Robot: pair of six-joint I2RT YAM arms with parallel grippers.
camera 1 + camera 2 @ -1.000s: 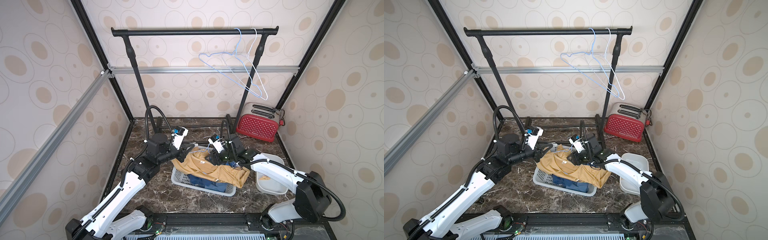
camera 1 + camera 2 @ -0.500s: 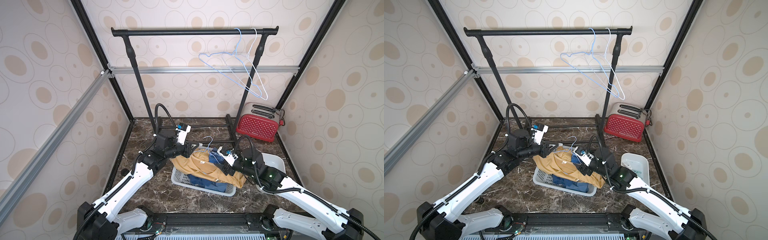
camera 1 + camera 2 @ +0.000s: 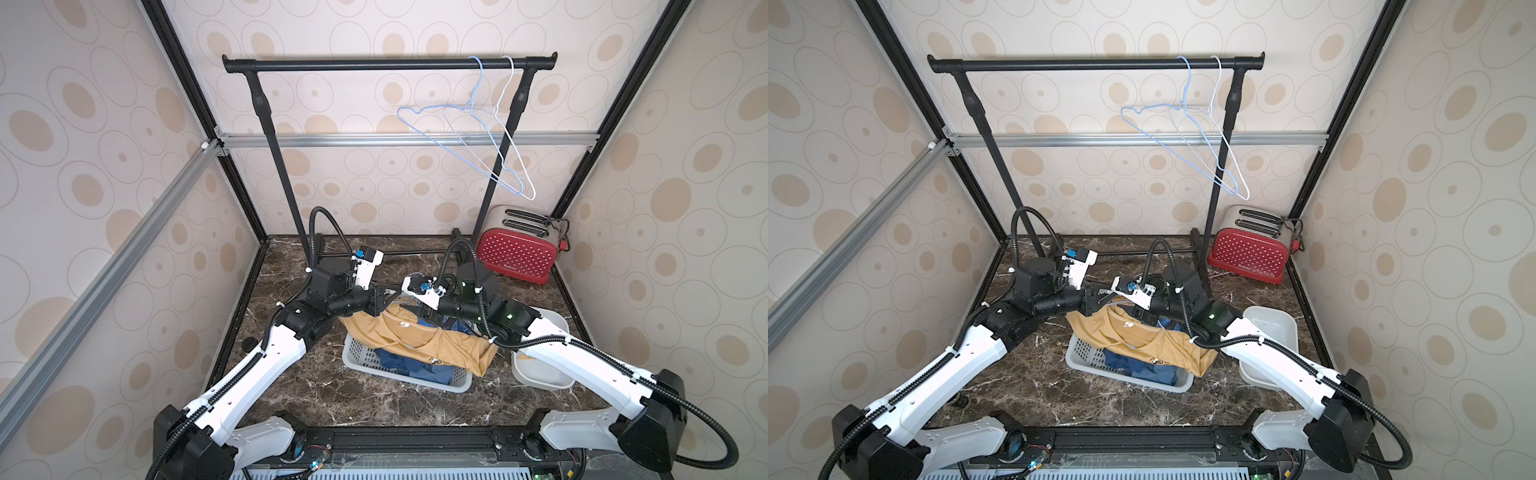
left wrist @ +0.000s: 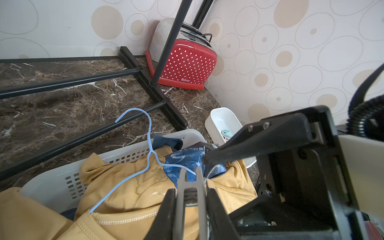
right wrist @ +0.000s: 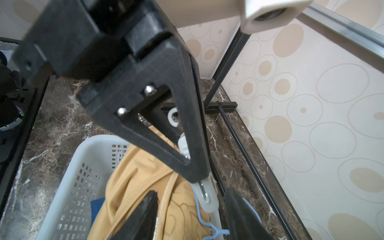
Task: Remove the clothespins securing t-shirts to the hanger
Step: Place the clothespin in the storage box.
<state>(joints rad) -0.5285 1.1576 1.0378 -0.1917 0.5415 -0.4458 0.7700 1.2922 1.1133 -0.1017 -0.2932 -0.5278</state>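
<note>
Both arms reach low over the basket (image 3: 360, 358), wrists nearly meeting. The left gripper (image 4: 190, 192) has its jaws pinching a pale clothespin (image 4: 189, 180). The right gripper (image 5: 191, 192) has its jaws standing apart close by. What the peg bites, I can't tell.

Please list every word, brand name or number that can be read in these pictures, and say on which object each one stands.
"Belinee" (last letters uncertain): small white script low on the dotted side of the red toaster, left wrist view.
Small dark print on the yellow t-shirt: too small to read in both top views.
No other text is readable.
</note>
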